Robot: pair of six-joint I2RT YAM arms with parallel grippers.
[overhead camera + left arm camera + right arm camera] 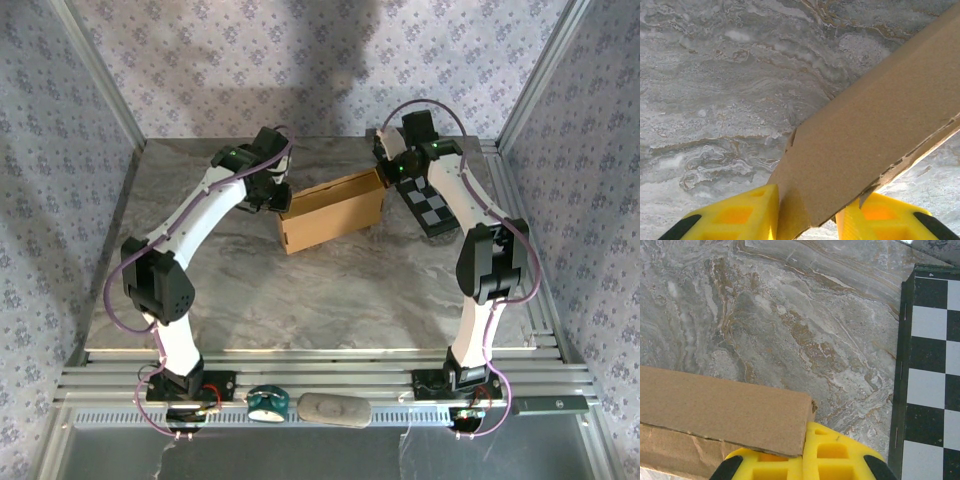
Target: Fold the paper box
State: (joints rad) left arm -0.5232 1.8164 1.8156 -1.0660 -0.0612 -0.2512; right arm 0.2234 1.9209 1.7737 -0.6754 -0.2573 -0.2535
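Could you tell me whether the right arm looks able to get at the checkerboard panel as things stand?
Probably yes. The right hand sits at the right end of the box, and the checkerboard panel lies just beside it on the table, with nothing between them.

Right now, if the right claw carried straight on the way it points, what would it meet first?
Probably the marble tabletop just beyond the right claw, beside the paper box; depth unclear.

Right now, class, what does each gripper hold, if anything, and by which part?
The left gripper pinches the paper box by its left-end wall. The right gripper meets the box's right-end top edge; a hold cannot be told.
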